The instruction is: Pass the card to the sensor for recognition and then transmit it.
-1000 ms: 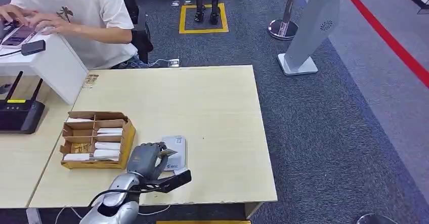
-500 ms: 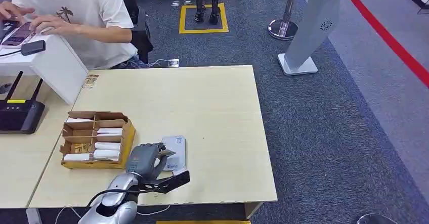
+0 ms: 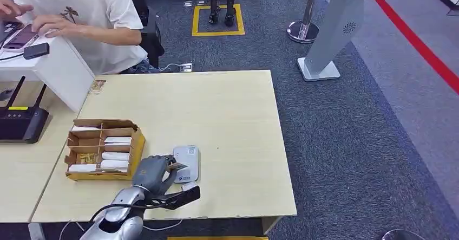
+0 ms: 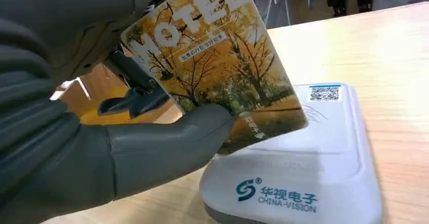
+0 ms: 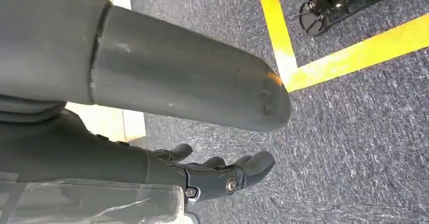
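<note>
Cardboard box (image 3: 103,151) beside sensor (image 3: 187,162), left robot hand (image 3: 154,170) holding card (image 4: 217,67)

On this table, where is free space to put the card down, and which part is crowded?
The table is bare from the card reader to its right edge, and across the far half beyond the cardboard box. The near left is crowded: the box, the left hand holding the card, and the reader sit close together.
</note>
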Action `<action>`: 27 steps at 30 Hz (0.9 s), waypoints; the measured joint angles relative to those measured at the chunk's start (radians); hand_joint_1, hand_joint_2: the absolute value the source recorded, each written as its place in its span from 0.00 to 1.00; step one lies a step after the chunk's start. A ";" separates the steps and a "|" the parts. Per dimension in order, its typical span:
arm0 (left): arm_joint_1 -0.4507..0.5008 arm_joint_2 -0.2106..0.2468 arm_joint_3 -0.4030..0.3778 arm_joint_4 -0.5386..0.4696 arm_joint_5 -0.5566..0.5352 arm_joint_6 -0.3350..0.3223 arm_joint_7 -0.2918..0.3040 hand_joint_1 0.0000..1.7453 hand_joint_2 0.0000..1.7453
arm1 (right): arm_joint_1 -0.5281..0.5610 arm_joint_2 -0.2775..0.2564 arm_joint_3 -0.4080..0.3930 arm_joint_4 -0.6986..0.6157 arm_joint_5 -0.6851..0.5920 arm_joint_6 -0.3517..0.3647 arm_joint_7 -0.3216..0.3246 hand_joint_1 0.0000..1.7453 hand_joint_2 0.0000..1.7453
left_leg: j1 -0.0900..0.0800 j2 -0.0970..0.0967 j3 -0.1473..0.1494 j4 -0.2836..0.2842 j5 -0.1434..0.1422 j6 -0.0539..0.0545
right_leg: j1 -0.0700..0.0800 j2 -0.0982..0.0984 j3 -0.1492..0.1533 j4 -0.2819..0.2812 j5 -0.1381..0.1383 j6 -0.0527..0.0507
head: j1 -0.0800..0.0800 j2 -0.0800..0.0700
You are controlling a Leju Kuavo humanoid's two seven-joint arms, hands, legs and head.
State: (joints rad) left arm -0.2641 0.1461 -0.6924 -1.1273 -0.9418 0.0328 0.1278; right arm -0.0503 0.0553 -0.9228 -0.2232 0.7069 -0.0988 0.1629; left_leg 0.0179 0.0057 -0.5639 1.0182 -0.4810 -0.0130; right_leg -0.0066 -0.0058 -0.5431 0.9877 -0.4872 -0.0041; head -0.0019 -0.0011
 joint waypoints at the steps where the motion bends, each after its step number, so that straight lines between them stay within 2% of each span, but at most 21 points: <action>1: 0.000 0.000 0.000 0.000 0.004 0.004 -0.002 1.00 1.00 | 0.000 0.000 0.000 0.000 0.003 0.000 0.000 0.00 0.00 | 0.000 0.000 0.000 0.000 0.000 0.000 | 0.000 0.000 0.000 0.000 0.000 0.000 | 0.000 0.000; 9: -0.007 0.001 0.018 -0.011 0.014 0.053 0.005 1.00 1.00 | 0.000 0.000 -0.006 0.000 0.020 0.014 -0.002 0.00 0.00 | 0.000 0.000 0.000 0.000 0.000 0.000 | 0.000 0.000 0.000 0.000 0.000 0.000 | 0.000 0.000; 15: -0.075 0.019 0.087 -0.076 0.022 0.122 0.000 1.00 1.00 | -0.001 0.000 -0.007 0.000 0.037 0.019 -0.006 0.00 0.00 | 0.000 0.000 0.000 0.000 0.001 0.000 | 0.000 0.000 -0.001 0.001 0.000 0.000 | 0.000 0.000; 20: -0.164 0.043 0.149 -0.117 0.039 0.116 -0.006 1.00 1.00 | -0.002 0.000 -0.007 0.000 0.045 0.020 -0.012 0.00 0.00 | 0.000 0.000 0.000 0.000 0.002 0.000 | 0.000 0.000 -0.001 0.001 0.000 0.000 | 0.000 0.000; 27: -0.310 0.070 0.205 -0.096 0.053 0.087 -0.011 1.00 1.00 | -0.005 0.000 -0.007 0.000 0.079 0.035 -0.013 0.00 0.00 | 0.000 0.000 0.000 0.000 0.002 -0.001 | 0.000 0.000 -0.001 0.002 0.000 0.000 | 0.000 0.000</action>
State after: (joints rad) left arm -0.5744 0.2159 -0.4871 -1.2237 -0.8888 0.1201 0.1167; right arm -0.0551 0.0553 -0.9300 -0.2232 0.7862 -0.0633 0.1499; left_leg 0.0180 0.0054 -0.5641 1.0183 -0.4786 -0.0139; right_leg -0.0065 -0.0058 -0.5440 0.9898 -0.4868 -0.0044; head -0.0019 -0.0011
